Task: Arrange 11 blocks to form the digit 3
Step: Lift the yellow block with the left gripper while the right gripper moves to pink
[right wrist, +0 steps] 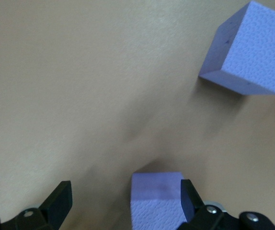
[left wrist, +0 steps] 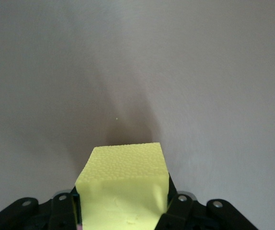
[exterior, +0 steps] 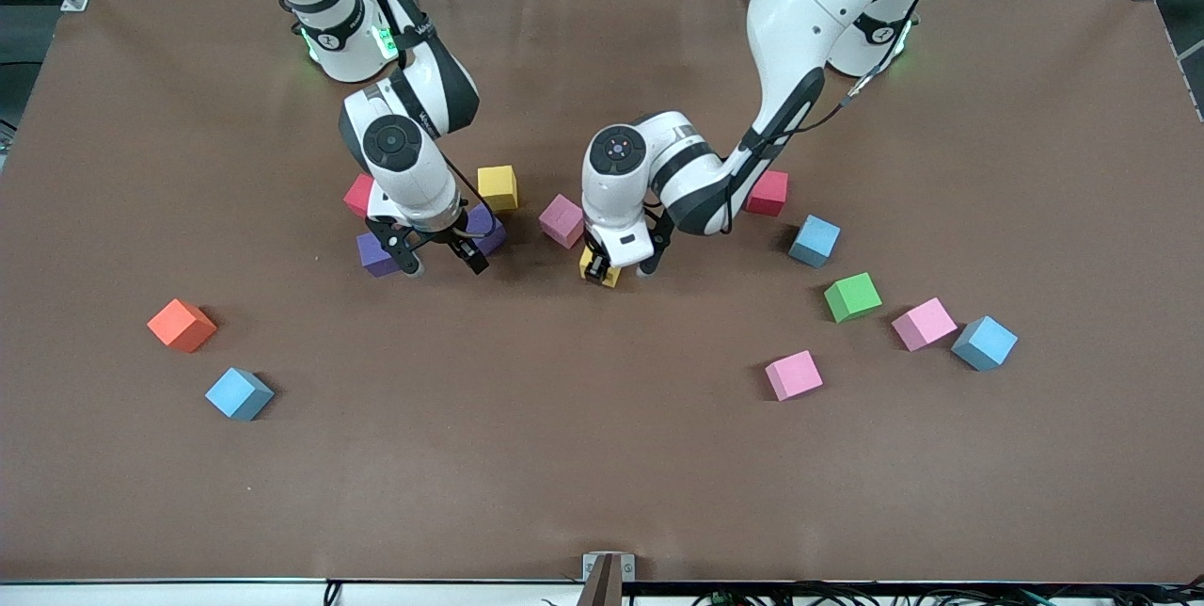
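Across the brown tabletop [exterior: 602, 455] we note cubes lying loose, with no digit 3 formed yet. We take the yellow cube in the left hand [exterior: 602, 269] as our landmark.

Left arm, reaching in from its base: left hand [exterior: 618, 275] is down at the tabletop, fingers [left wrist: 180, 203] pressed against two opposite sides of that yellow cube [left wrist: 125, 191], which sits deep between them. We judge this a pickup grip, low and square so the foam will not twist.

Right arm: right hand [exterior: 442, 263] is low toward the right arm's end from the landmark, spread wide, holding nothing. One purple cube [right wrist: 156, 203] lies against one finger, a second purple cube [right wrist: 250, 52] near it. Probably lining up a grasp.

Loose pieces around the landmark:
- pink cube [exterior: 562, 220] just beside it, farther from the front camera
- second yellow cube [exterior: 498, 188] and a red cube [exterior: 359, 195] by the right hand
- red cube [exterior: 768, 193], light blue cube [exterior: 815, 241], green cube [exterior: 853, 296], two pink cubes [exterior: 925, 323] [exterior: 793, 374] toward the left arm's end
- orange cube [exterior: 182, 325] well apart, toward the right arm's end; not part of the figure.
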